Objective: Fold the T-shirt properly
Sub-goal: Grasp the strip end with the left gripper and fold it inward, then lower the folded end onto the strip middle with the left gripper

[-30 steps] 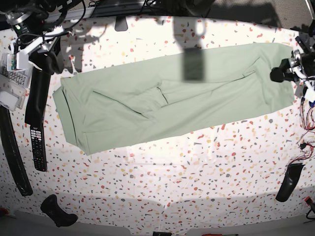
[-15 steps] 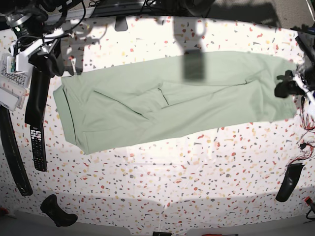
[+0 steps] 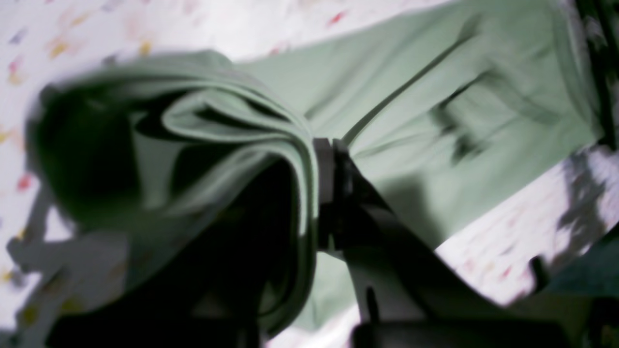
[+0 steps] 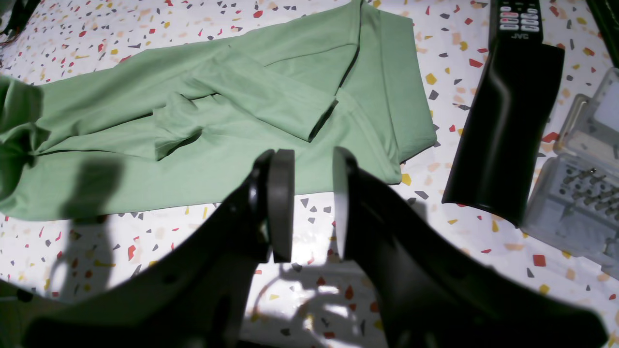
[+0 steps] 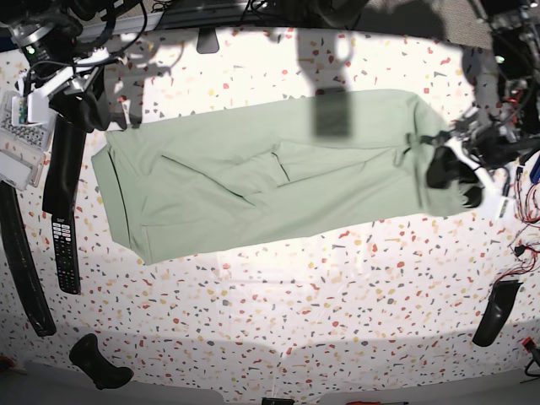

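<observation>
The pale green T-shirt (image 5: 253, 186) lies as a long folded strip across the speckled table (image 5: 295, 304). My left gripper (image 5: 445, 173) is shut on its right end, which is bunched and lifted off the table. In the left wrist view the cloth (image 3: 232, 125) drapes in folds over the closed fingers (image 3: 329, 188). My right gripper (image 4: 312, 203) hovers open with nothing in it, just off the shirt's other end (image 4: 377, 96), where a sleeve (image 4: 261, 96) lies folded across the body.
A remote control (image 5: 65, 245), a black case (image 5: 63, 169) and a clear box of bits (image 5: 18, 143) lie along the left edge. A long black strap (image 5: 21, 261) and dark objects (image 5: 99, 361) (image 5: 496, 312) sit nearer the front. Loose wires (image 5: 527, 245) hang at the right.
My left gripper has closed on the shirt's right end and carried it up and to the left, shortening the strip. The right arm has not moved.
</observation>
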`<state>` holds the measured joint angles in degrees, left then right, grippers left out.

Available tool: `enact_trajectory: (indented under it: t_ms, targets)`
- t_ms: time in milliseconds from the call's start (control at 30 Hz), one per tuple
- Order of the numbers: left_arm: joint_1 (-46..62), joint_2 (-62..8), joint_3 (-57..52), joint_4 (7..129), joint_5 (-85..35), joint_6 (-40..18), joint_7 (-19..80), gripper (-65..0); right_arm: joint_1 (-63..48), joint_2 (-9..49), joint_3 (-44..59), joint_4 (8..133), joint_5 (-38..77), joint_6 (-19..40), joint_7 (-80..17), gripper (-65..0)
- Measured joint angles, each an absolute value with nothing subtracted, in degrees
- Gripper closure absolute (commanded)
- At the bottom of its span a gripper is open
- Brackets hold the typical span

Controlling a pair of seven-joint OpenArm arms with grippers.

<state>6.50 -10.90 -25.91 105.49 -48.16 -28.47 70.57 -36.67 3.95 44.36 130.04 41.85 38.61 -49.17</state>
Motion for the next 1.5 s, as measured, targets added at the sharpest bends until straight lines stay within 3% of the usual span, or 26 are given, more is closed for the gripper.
enact_trajectory:
  t_ms: [133,267,367,633,733,933,1033,1100,1367,1500]
  targets:
    - [6.5,-3.92,-25.69,107.24,-47.75,-28.51,70.08,0.0,-36.69,3.97,44.36,130.04,41.85,38.61,-49.17,-12.5]
    - [6.52,-0.19,-19.59,107.24,-39.35,-28.47,69.45,0.0,-36.67,3.95,44.36,130.04,41.85,38.61,-49.19,-12.5]
    - [6.52,0.32,-12.69,107.24,-34.54,-28.47,66.78,0.0,-36.69,3.97,44.36,130.04,41.85,38.61,-49.17,-12.5]
    - [6.5,0.16,2.68,107.22,-19.53,-21.02,58.74,0.0,-36.67,3.95,44.36,130.04,41.85,38.61,-49.19,-12.5]
    - [6.5,0.14,4.84,107.22,-17.1,-18.15,58.28,0.0,-36.69,3.99,44.36,130.04,41.85,38.61,-49.23,-12.5]
    - [6.46,0.14,5.63,107.22,-19.59,-18.17,58.33,0.0,-36.69,5.58,44.36,130.04,45.17,38.61,-50.46,-12.5]
    - [6.44,0.14,5.69,107.22,-23.88,-18.2,58.24,-16.7,-36.69,5.56,44.36,130.04,45.54,38.61,-50.48,-12.5]
    - [6.44,0.12,5.67,107.22,-25.82,-18.2,58.24,-22.1,-36.67,5.56,44.36,130.04,45.74,38.61,-50.48,-12.5]
    - [6.44,0.1,9.5,107.22,-27.22,-18.65,57.93,-22.2,-36.69,5.56,44.36,130.04,45.95,38.61,-50.72,-12.5]
    - [5.61,0.21,11.55,107.24,-16.95,-20.23,57.08,-22.2,-36.69,5.56,44.36,130.04,45.93,38.61,-51.18,-12.5]
